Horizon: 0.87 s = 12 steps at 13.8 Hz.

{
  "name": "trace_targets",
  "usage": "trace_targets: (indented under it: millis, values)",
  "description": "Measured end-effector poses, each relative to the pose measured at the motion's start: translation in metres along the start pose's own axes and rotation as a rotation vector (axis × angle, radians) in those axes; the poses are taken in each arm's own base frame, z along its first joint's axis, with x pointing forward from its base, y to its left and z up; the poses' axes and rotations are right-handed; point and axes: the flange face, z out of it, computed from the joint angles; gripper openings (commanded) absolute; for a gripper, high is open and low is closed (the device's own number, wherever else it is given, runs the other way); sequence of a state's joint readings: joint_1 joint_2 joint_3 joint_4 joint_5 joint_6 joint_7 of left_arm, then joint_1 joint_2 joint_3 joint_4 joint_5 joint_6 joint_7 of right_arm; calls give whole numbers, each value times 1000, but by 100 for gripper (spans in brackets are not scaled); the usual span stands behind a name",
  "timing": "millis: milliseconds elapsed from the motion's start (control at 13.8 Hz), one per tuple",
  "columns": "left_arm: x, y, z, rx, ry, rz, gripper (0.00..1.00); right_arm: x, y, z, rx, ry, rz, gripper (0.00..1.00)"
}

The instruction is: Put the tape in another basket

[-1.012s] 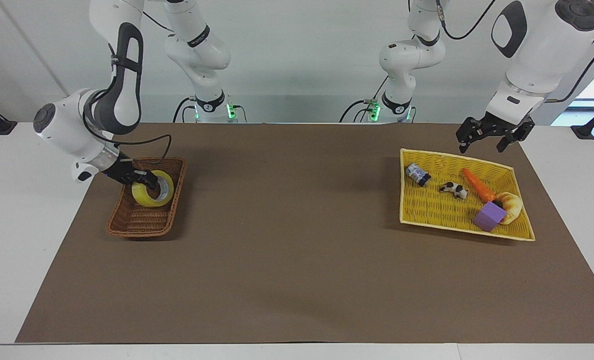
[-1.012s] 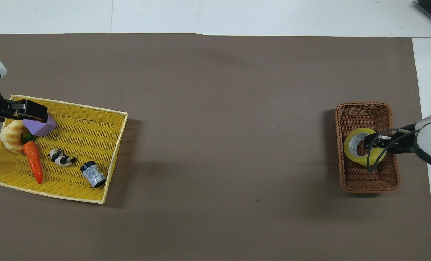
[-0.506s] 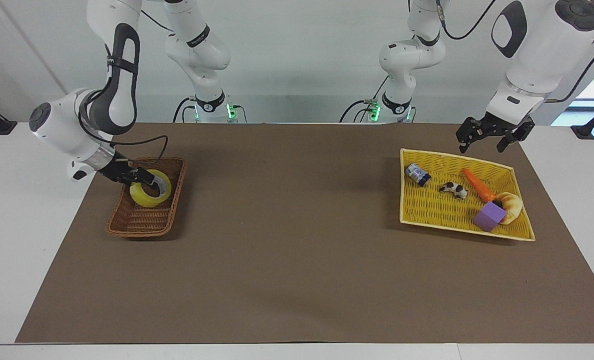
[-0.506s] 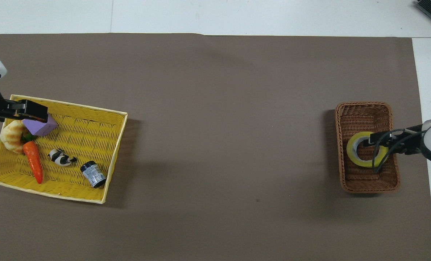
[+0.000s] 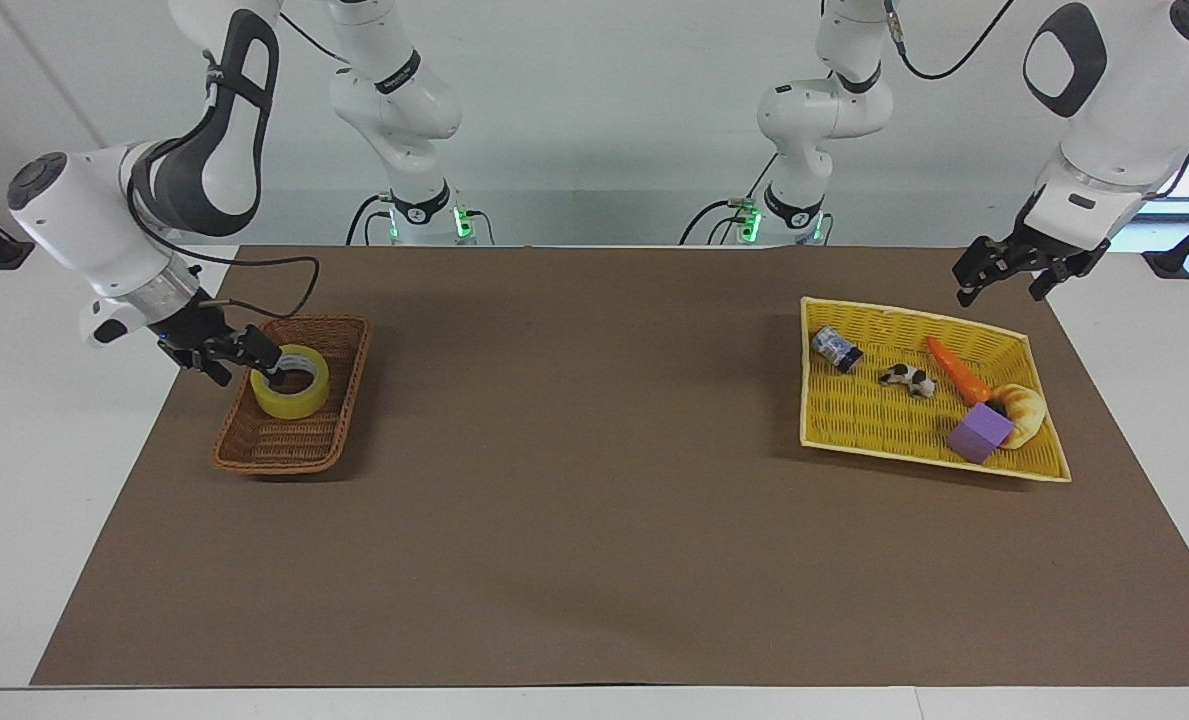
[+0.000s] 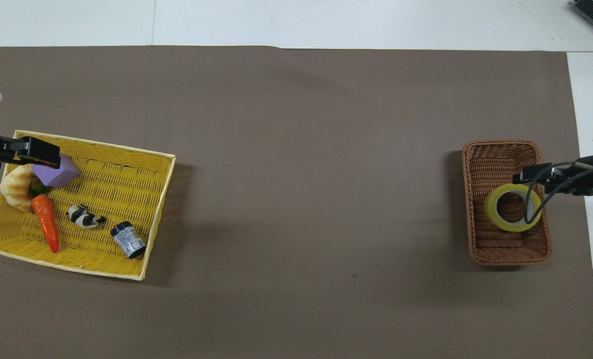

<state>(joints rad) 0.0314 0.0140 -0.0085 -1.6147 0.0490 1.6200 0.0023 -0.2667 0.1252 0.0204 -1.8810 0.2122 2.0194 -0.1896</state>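
The tape [image 5: 294, 406] [image 6: 494, 213], a yellow roll with a pale core, lies flat about the middle of the dark brown wicker basket [image 5: 284, 462] [image 6: 495, 147]. My right gripper [image 5: 244, 362] [image 6: 523, 178] hangs open just above the basket's rim at the right arm's end of the table, with one fingertip over the tape's edge and nothing held. My left gripper [image 5: 1001, 290] [image 6: 42, 154] waits open in the air over the robots' edge of the yellow tray-basket [image 5: 1039, 470] [image 6: 161, 199].
The yellow tray-basket holds a purple cube [image 5: 979, 432], a croissant [image 5: 1022, 412], an orange carrot [image 5: 957, 368], a black-and-white cow figure [image 5: 907, 378] and a small can [image 5: 836, 348]. A brown mat [image 5: 594, 520] covers the table between the two baskets.
My right gripper opened and let go of the tape, which settled flat in the brown basket. The gripper then drew back and up toward the right arm's end. My left gripper shifted slightly sideways.
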Motion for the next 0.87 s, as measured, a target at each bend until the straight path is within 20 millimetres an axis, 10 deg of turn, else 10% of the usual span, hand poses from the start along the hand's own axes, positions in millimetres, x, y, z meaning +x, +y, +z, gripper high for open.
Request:
trace_targets:
  millis: [867]
  values:
    - [-12,31,-12,-40,-77,49,100,-51,-213,-80,-205,-2,-23,100]
